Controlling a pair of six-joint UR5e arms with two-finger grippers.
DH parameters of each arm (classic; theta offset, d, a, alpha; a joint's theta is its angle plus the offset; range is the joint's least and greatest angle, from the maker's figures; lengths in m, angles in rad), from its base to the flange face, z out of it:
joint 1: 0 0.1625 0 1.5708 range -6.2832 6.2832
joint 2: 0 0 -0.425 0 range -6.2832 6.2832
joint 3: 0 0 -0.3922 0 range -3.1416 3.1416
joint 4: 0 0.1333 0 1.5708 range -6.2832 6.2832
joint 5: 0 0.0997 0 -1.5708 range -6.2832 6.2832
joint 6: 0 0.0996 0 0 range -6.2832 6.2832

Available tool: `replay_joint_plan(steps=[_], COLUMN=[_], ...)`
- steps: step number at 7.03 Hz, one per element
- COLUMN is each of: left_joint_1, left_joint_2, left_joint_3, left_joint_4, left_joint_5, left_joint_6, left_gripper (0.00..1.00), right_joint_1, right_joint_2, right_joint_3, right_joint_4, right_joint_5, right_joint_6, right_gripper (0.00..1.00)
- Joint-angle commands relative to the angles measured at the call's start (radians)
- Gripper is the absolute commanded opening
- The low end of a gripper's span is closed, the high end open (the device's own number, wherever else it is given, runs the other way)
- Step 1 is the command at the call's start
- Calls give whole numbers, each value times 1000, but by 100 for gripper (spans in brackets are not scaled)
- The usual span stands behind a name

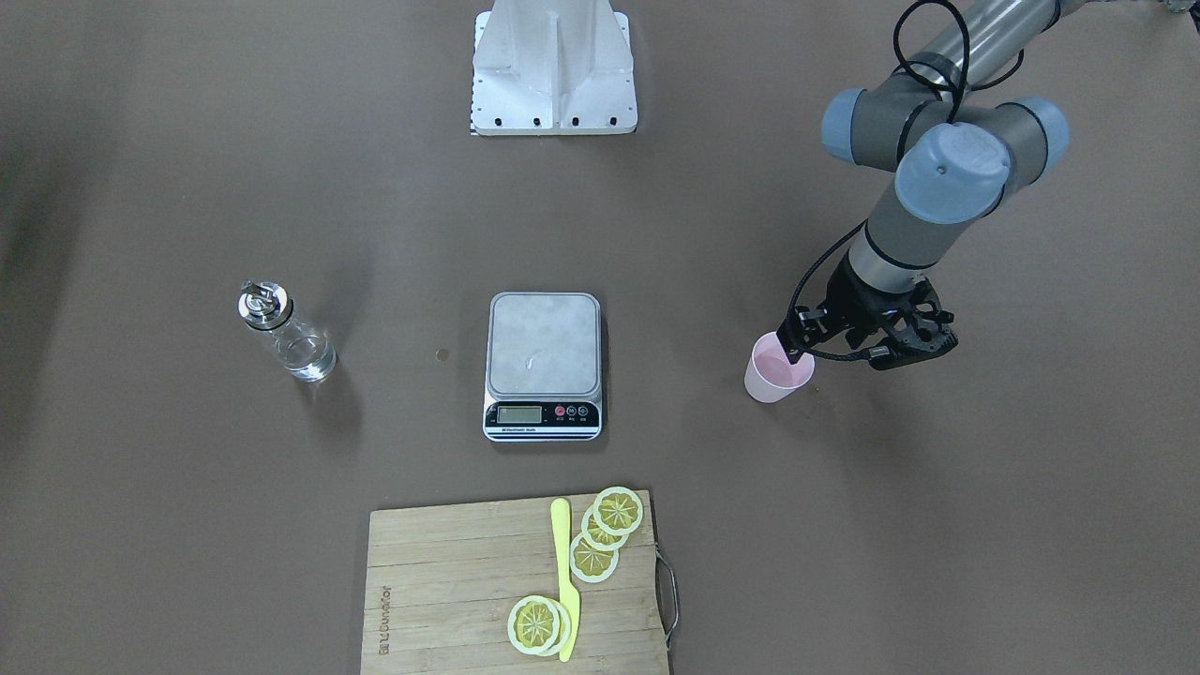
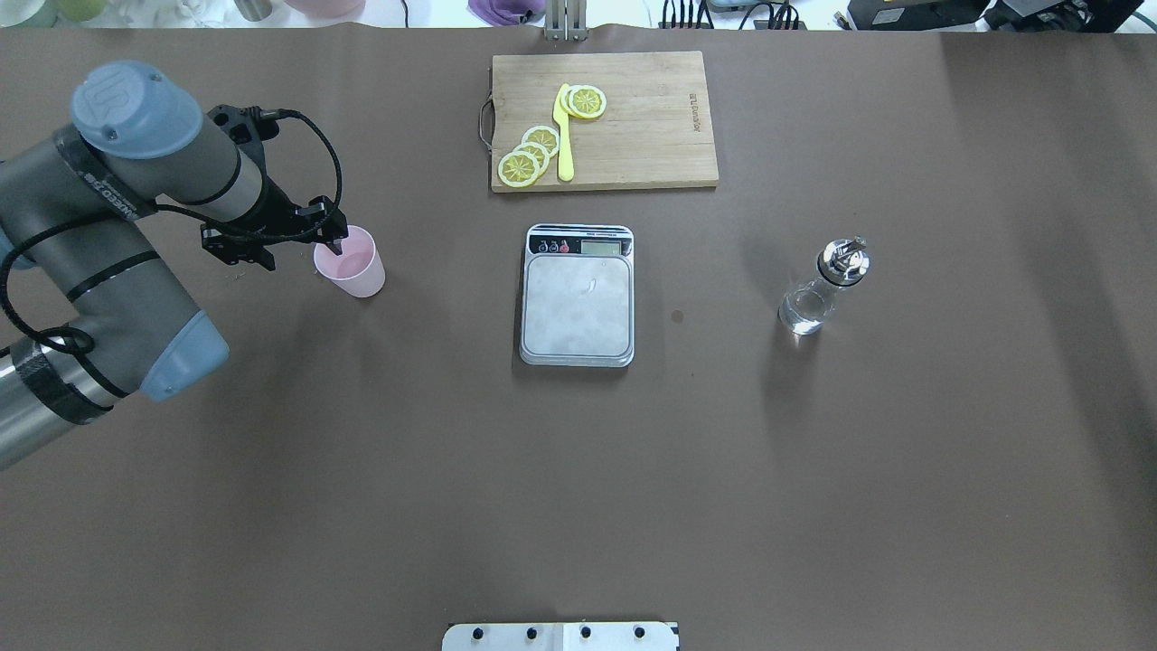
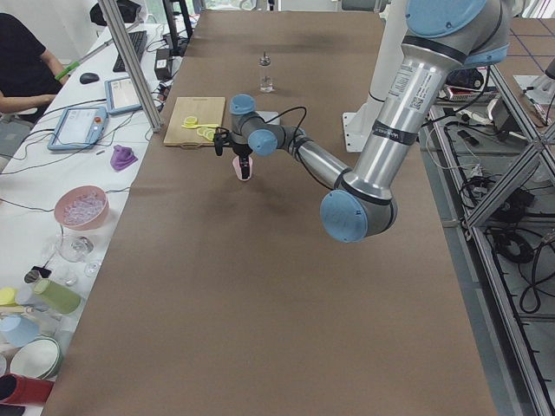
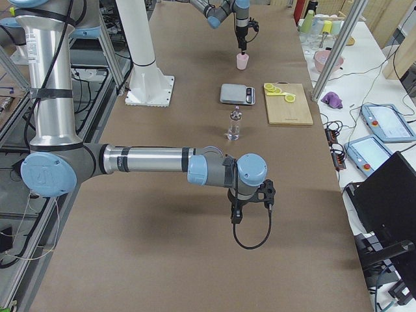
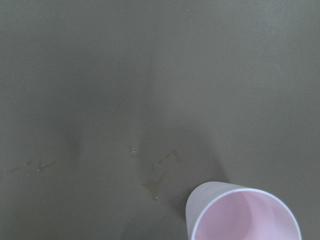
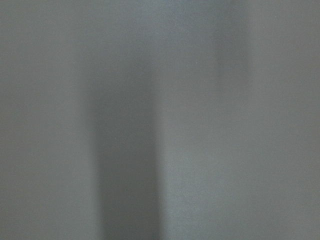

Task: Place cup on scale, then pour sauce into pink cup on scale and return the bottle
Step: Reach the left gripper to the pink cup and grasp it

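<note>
The brown table [image 2: 578,470] holds everything well apart. On its far side lies the wooden cutting board [image 2: 651,136]. Nearer, at the centre, sits the scale [image 2: 577,303], its silver platform bare. Right of the scale the glass bottle [image 2: 818,294] stands upright, with nothing touching it. Left of the scale the pink cup [image 2: 352,267] stands upright on the table, not yet on the platform.

My left gripper [image 2: 333,241] is at the cup's left rim, one tip dipping inside. It has not yet closed on the wall. My right gripper [image 4: 237,218] hangs over the near table, and I cannot tell its opening.

The risk I judge: a thin rim pinched from one side may buckle, so the cup could tilt, slip or tip on the way to the scale.
</note>
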Motion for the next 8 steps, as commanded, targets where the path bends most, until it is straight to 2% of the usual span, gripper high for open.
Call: replay_joint_plan(steps=[1, 2, 3, 4, 6, 8], left_joint_1=[11, 13, 13, 13, 11, -50], left_joint_2=[-27, -29, -29, -29, -29, -32], left_joint_3=[40, 46, 45, 39, 22, -56], left_joint_4=[-2, -15, -17, -17, -16, 53], left_joint_5=[0, -1, -3, -6, -16, -104], left_joint_6=[-2, 0, 7, 9, 10, 10], left_gripper=[79, 49, 9, 0, 0, 0], right_joint_1=[0, 1, 0, 0, 0, 0], right_joint_2=[1, 1, 1, 0, 0, 0], right_joint_3=[0, 0, -1, 0, 0, 0], right_joint_4=[0, 0, 0, 0, 0, 0], right_joint_5=[0, 0, 0, 0, 0, 0], right_joint_6=[0, 0, 0, 0, 0, -1], right_gripper=[100, 100, 100, 100, 100, 100])
